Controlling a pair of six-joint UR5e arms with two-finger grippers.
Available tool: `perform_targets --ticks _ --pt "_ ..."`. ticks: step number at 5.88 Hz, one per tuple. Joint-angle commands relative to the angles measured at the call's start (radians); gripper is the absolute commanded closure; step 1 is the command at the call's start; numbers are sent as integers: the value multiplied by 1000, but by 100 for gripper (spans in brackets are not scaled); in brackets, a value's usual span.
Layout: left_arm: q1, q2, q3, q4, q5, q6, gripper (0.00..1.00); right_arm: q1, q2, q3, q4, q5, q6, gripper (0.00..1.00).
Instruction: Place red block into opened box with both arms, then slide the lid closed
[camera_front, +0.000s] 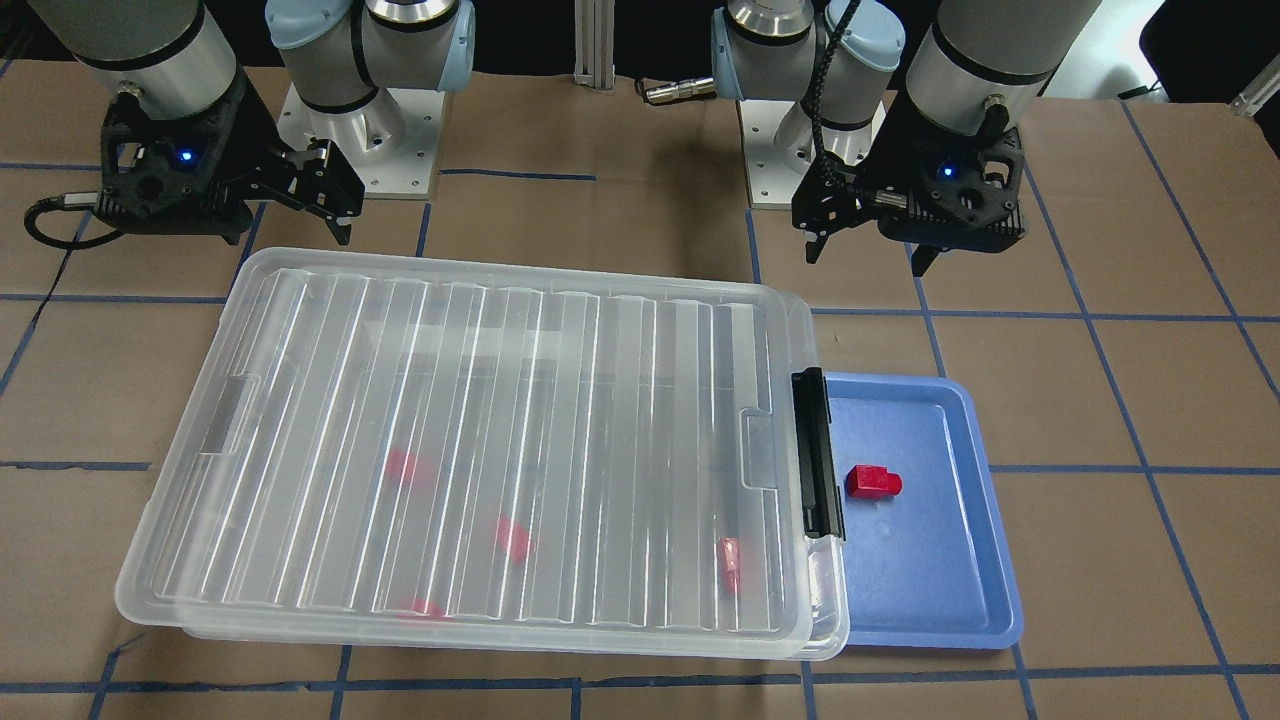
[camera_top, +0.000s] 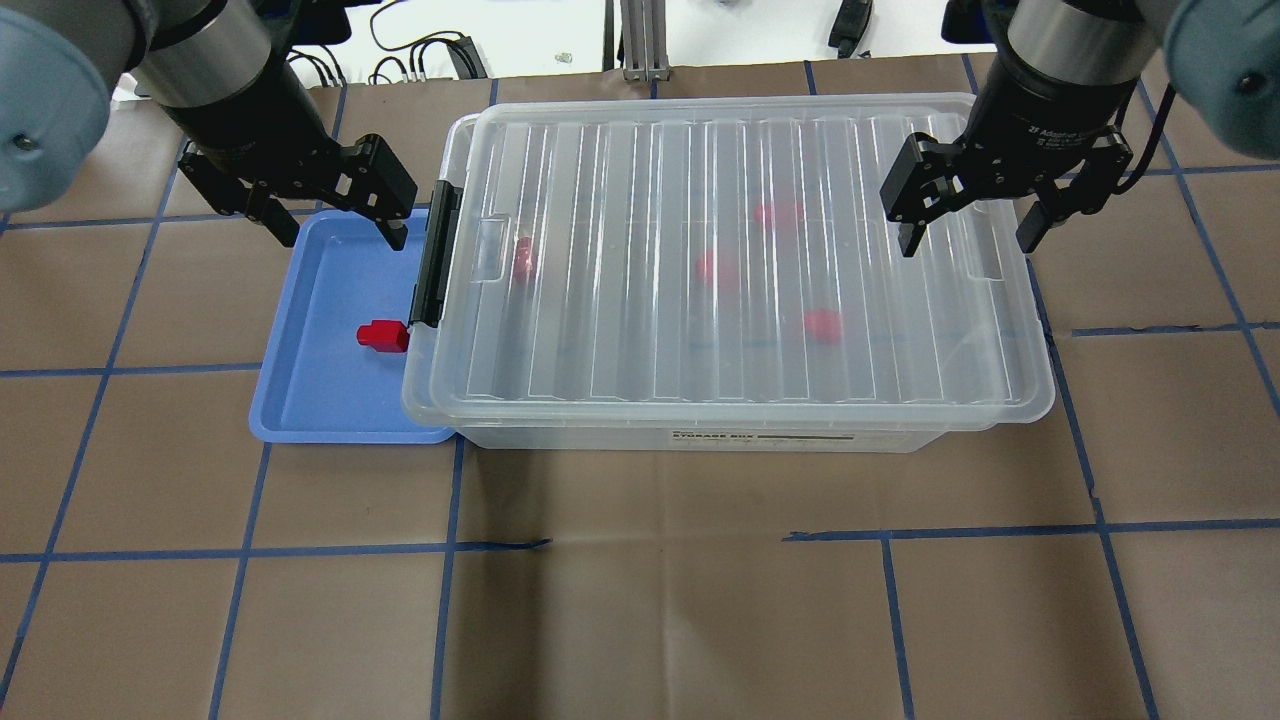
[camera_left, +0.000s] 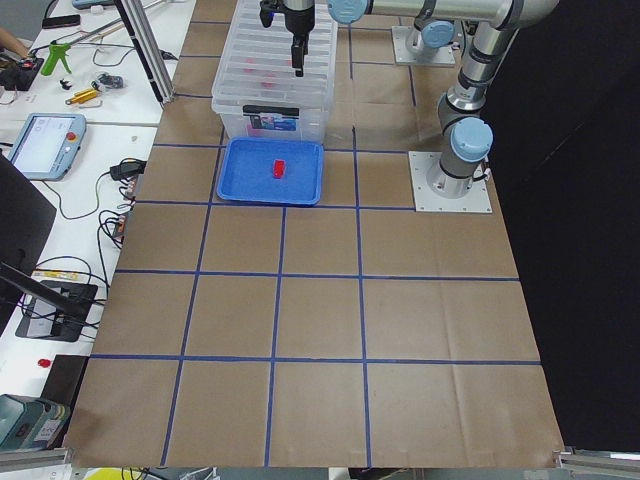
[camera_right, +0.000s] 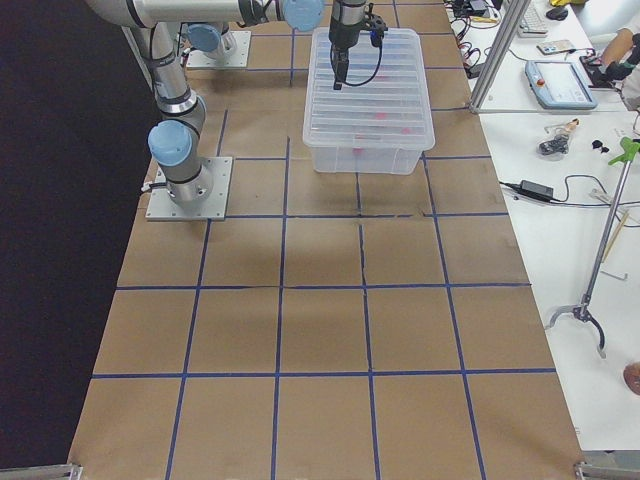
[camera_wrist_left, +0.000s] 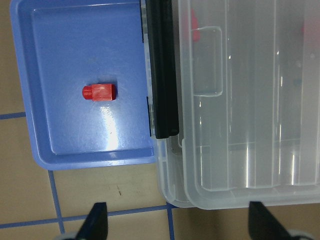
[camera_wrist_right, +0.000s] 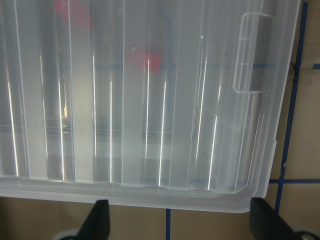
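Note:
One red block (camera_top: 383, 336) (camera_front: 873, 482) (camera_wrist_left: 99, 92) lies in the blue tray (camera_top: 300, 400) beside the box's black latch bar (camera_top: 435, 255). The ribbed clear lid (camera_top: 740, 250) (camera_wrist_right: 150, 100) lies over the clear box (camera_top: 800, 437), sitting slightly askew so a strip of box rim (camera_wrist_left: 170, 195) shows at the latch end. Several red blocks show blurred through the lid. My left gripper (camera_top: 338, 238) (camera_front: 868, 258) (camera_wrist_left: 180, 225) hovers open and empty above the tray's far end. My right gripper (camera_top: 968, 243) (camera_wrist_right: 180, 225) hangs open and empty over the lid's opposite short end.
The blue tray (camera_front: 985, 610) butts against the box's latch end. Brown table covering (camera_top: 640, 600) with blue tape lines surrounds both. The arm bases (camera_front: 360, 140) stand behind the box. Side benches with tools and a tablet (camera_left: 45, 140) lie beyond the table.

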Motion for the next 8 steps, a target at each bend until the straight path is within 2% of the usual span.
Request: perform_targets --ticks 1,3,5,6,7,8 --pt "2 0 0 1 0 0 2 -10 3 -4 -3 -8 0 0" --pt "2 0 0 -1 0 0 2 -66 37 -42 -7 -13 -105 0" --pt "2 0 -1 1 0 0 2 -209 99 -38 -50 -18 -275 0" --pt "2 -3 -1 1 0 2 2 -251 156 -36 -97 -19 -305 0" --pt "0 -3 -1 2 0 0 2 -283 185 -6 -131 -18 -331 0" --pt "0 -8 -1 9 0 0 2 -292 181 69 -188 -16 -328 0"
